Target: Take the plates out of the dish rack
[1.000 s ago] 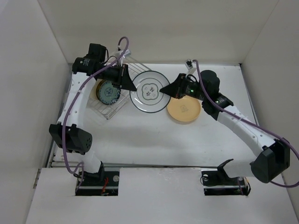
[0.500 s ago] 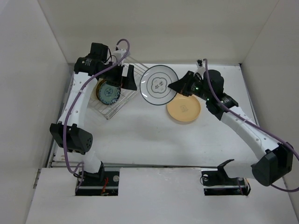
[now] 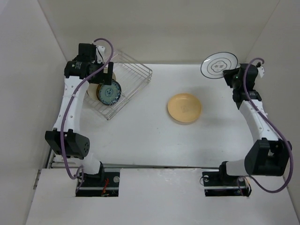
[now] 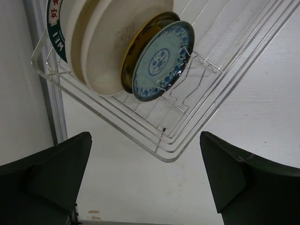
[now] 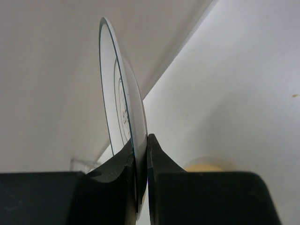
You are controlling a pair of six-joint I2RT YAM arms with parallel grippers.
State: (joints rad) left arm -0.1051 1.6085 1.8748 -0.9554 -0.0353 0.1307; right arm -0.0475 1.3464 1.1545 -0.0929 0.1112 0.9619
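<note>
Top external view puts the right gripper (image 5: 140, 143) high in the far right corner, clamped on the rim of the white plate (image 3: 219, 64). The plate hangs in the air, tilted, close to the back wall (image 3: 187, 28) and the side wall (image 3: 276, 42). From the right wrist the grip looks shallow: the plate stands edge-on with only its lower rim pinched.

The step, as I judge it, is setting this plate down. With so little rim held, the wrist should turn slowly, and the plate should be brought flat only once it is away from the corner. It can then be lowered until the base meets the table (image 3: 140, 140) before the fingers part.

The yellow-orange plate (image 3: 184, 108) lies flat mid-table. Bare surface shows in front of it and to its right, though the right strip runs near the table edge.

The left gripper (image 4: 145, 140) hovers spread wide and empty above the dish rack (image 4: 164, 149), which sits at the far left. A cream plate (image 4: 108, 47) and a small blue-patterned plate (image 4: 161, 61) stand in its wires.
</note>
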